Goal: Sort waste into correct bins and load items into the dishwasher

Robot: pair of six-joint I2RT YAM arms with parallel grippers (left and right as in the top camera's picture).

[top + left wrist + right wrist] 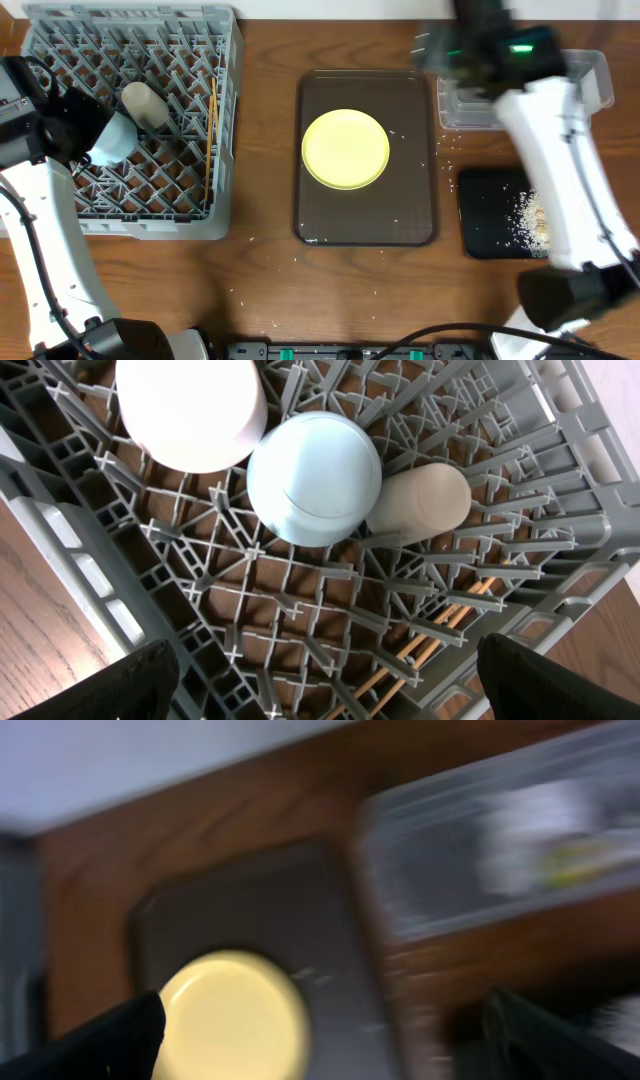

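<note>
Dish rack (pixel 130 205): grey lattice, far left of the table, wood showing through the grid.
Left gripper (pixel 330 650): hangs over the rack, fingers (pixel 100 685) spread wide, nothing between them.
White rounded vessel (pixel 190 410): in the rack, touching the blue bowl; overexposed, so no detail can be made out.
Light blue bowl (pixel 313 478): upside down among the pegs, between the white vessel and the cup.
Small cream-white cup (pixel 420 505): on its side in the rack, against the blue bowl.
Chopsticks (pixel 212 130): lying lengthwise along the rack's right edge, down among the pegs.
Brown serving tray (pixel 410 200): centre of the table, a few pale grains on it.
Yellow plate (pixel 346 148): flat on the brown tray, toward its far end.
Right gripper (pixel 325 1005): blurred, above the gap between serving tray and tub; fingers (pixel 100 1040) wide apart, empty.
Clear tub (pixel 595 80): far right corner, partly hidden by the right arm; white and greenish smears inside, too blurred to name.
Black tray (pixel 485 205): near side of the tub.
Rice scraps (pixel 530 222): heaped on the black tray's right half.
</note>
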